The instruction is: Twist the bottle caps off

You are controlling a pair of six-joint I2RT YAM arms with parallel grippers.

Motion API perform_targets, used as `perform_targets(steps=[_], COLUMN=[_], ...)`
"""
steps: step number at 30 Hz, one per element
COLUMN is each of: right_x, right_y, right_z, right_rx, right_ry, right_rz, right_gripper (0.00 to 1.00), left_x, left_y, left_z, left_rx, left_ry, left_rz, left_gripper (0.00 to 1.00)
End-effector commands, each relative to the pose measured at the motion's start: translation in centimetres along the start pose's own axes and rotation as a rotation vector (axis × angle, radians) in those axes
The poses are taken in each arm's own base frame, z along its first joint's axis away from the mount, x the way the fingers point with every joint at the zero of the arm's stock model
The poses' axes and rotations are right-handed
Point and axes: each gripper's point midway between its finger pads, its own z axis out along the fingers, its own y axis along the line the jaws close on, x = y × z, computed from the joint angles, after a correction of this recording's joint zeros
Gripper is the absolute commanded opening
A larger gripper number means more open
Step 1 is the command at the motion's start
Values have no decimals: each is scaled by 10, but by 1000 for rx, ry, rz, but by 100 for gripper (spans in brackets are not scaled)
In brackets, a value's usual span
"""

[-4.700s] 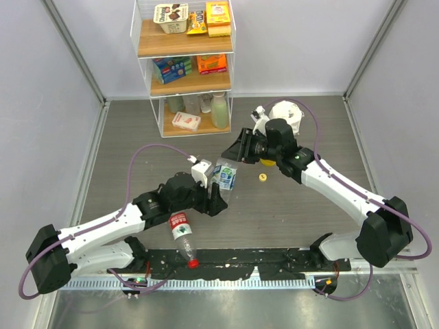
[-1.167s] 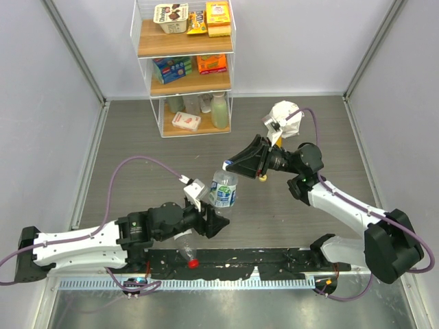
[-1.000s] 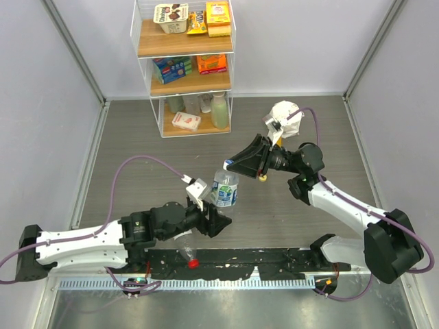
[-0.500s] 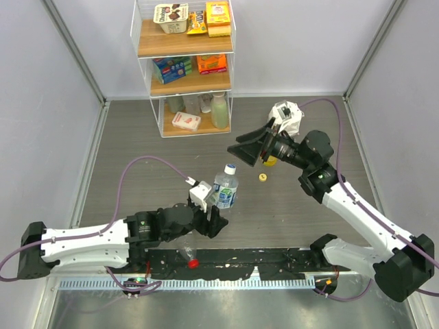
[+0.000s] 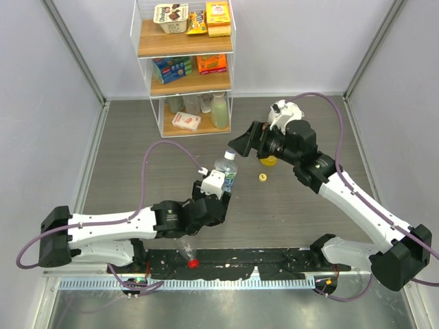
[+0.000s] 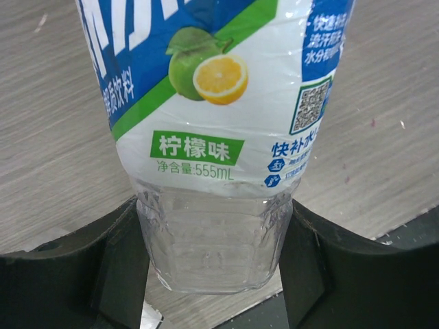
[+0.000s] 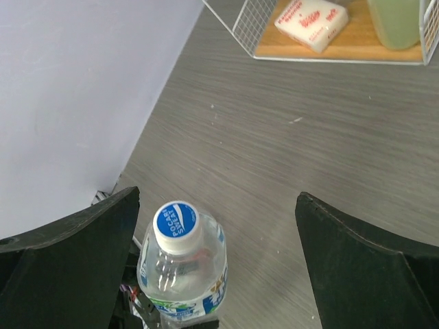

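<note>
The top camera is looking down on the table (image 5: pixel 274 219); both wrist cameras are sharing the bottle (image 6: pixel 212 171), the left one nearest.

The clear bottle (image 6: pixel 212 240) wore a blue-and-white label (image 6: pixel 219 103) picturing green and yellow fruit; its white cap (image 7: pixel 176 223) bore a blue disc; the surface (image 7: pixel 309 157) was grey woodgrain.

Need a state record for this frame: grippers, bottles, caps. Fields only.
left gripper: shut on the blue-label bottle, at its clear lower body
white cap: on the blue-label bottle's neck
right gripper: open, clear of the bottle, holding nothing
yellow cap: loose on the table
yellow bottle: partly hidden under the right arm
red-label bottle: lying under the left arm, red cap on
</note>
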Motion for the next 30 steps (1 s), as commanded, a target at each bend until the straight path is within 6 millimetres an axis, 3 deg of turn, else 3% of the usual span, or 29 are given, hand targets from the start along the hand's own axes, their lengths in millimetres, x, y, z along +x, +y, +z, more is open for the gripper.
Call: perform_targets(steps=[1, 14, 26, 30], right_x=[-13, 5, 3, 8], right_y=[9, 21, 23, 24], right_z=[0, 13, 10, 13], right_rx=[41, 0, -9, -19], right_ry=[-22, 42, 24, 47], right_rz=[-38, -10, 7, 8], right_gripper=[100, 70, 67, 57], left_x=[-30, -38, -29, -27], left_y=[10, -4, -13, -15], left_z=[0, 10, 18, 19], left_rx=[-132, -143, -130, -135], left_ry=[-83, -74, -51, -52], left_rz=[-47, -28, -16, -15], left_gripper=[0, 0, 0, 0])
